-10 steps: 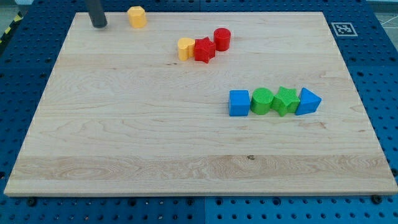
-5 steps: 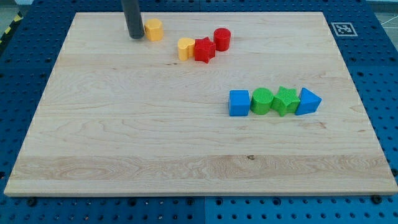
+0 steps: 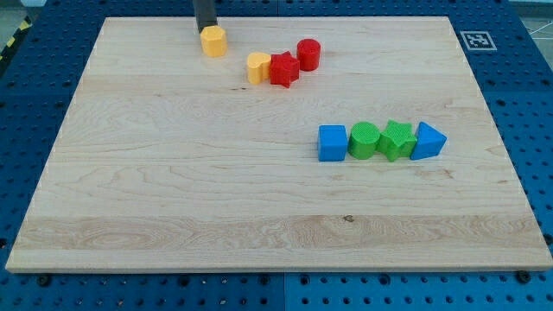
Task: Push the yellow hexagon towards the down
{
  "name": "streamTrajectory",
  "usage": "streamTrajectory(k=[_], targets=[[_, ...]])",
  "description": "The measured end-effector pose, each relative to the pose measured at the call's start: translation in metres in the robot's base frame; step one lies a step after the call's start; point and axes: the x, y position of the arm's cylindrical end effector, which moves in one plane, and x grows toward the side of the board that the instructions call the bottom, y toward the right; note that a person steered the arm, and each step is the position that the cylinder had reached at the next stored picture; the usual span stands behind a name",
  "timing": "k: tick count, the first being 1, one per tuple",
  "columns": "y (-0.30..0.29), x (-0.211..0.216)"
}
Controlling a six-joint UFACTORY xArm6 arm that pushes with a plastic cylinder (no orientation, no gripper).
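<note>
Yellow hexagon (image 3: 213,41) has my tip (image 3: 206,28) close behind it, upper left; no jaws exist on this end effector; the push is hardly begun.

Light wooden board (image 3: 173,199) as desk top, sitting on a blue perforated base (image 3: 527,95) with rows of holes. White fiducial marker tag (image 3: 477,40) at the view's top right, yellow-black hazard stripe (image 3: 12,39) at top left. Even lighting.
</note>
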Motion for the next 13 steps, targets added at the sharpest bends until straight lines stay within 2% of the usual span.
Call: streamTrajectory(k=[1,3,6,10,13], targets=[[0.000,0.024],[0.000,0.010],[0.000,0.050],[-0.008,0.058],[0.024,0.075]])
